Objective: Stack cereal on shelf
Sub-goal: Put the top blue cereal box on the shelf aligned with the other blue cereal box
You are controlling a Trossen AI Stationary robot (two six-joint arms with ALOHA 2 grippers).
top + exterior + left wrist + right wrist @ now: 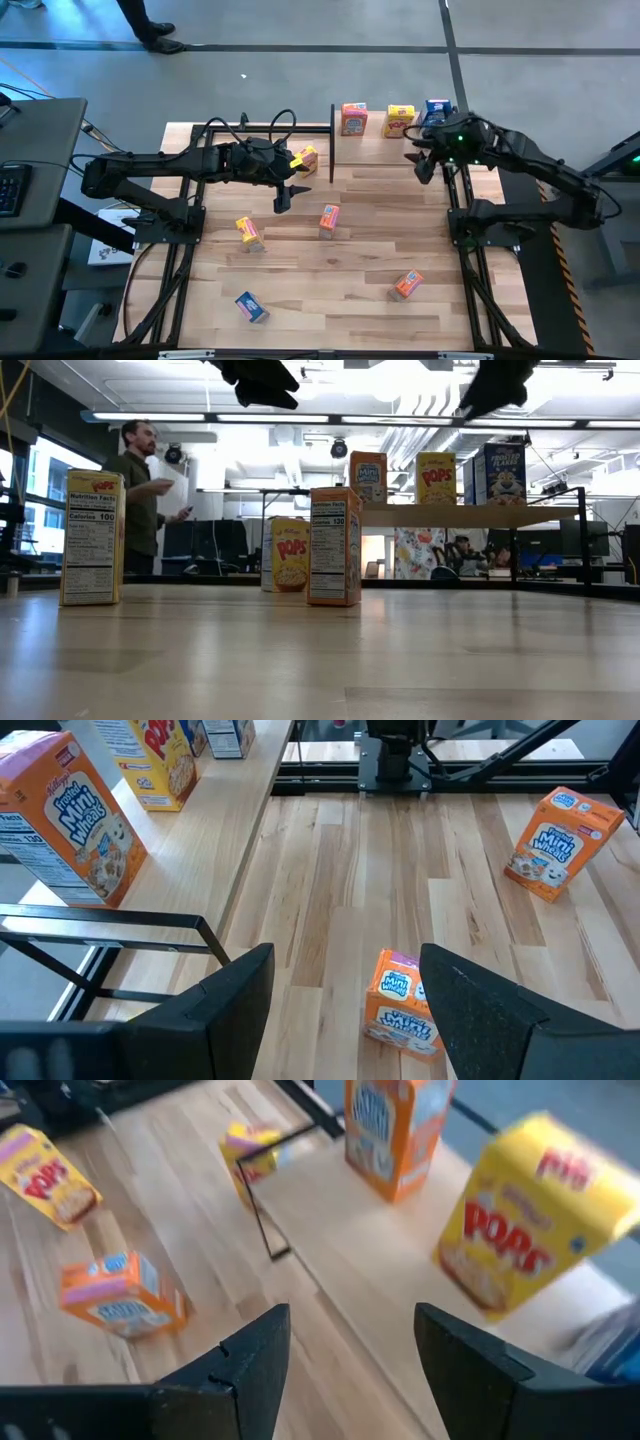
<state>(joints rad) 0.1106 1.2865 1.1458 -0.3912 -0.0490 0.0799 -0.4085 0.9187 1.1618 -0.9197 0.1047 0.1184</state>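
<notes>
Three cereal boxes stand upright in a row on the shelf (372, 133) at the table's far edge — an orange box (354, 119), a yellow box (400, 121) and a blue box (436, 112). The right gripper (424, 166) hangs in the air just beside the shelf's right end, near the blue box; its fingers (245, 1370) stand apart with nothing between them, and its wrist view looks past them at the orange and yellow boxes on the board. The left gripper (285, 193) hovers above the tabletop (350, 280) by the shelf's left post, its fingers (235, 1000) parted and empty. An orange box on the table (329, 220) lies a little to its right — in the left wrist view it shows just beyond the gap between the fingers. Another yellow box (304, 159) stands close behind the left gripper, by the shelf's left end. Farther forward on the table are a yellow box near the left side (248, 232), a blue box at the front left (251, 306) and an orange box at the front right (407, 285). A person (140, 495) stands in the room beyond the table.
</notes>
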